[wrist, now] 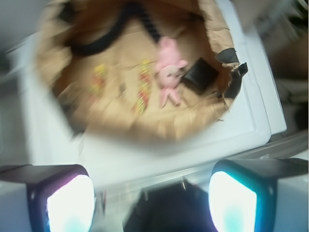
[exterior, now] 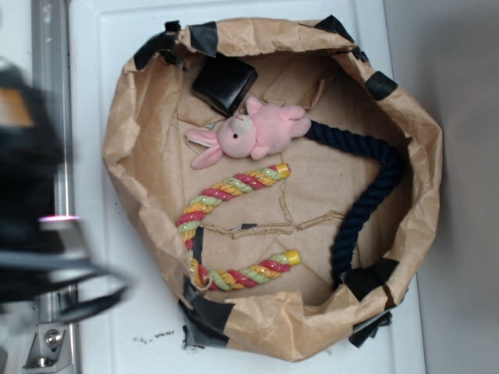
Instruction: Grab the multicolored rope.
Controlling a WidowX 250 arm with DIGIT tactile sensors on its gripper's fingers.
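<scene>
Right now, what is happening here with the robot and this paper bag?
The robot arm is away from the crumpled brown paper bag, at its outside edge, and holds nothing. Its pincer is open, with both fingers wide apart in the wrist view. Inside the bag, the thick twisted rope of pink, yellow and green strands lies untouched in a C shape, beside a pink plush bunny, a dark navy rope and a black box.

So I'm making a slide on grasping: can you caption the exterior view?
Multicolored rope curled in a C inside a paper-lined bin, beside a pink plush bunny and navy rope.
</scene>
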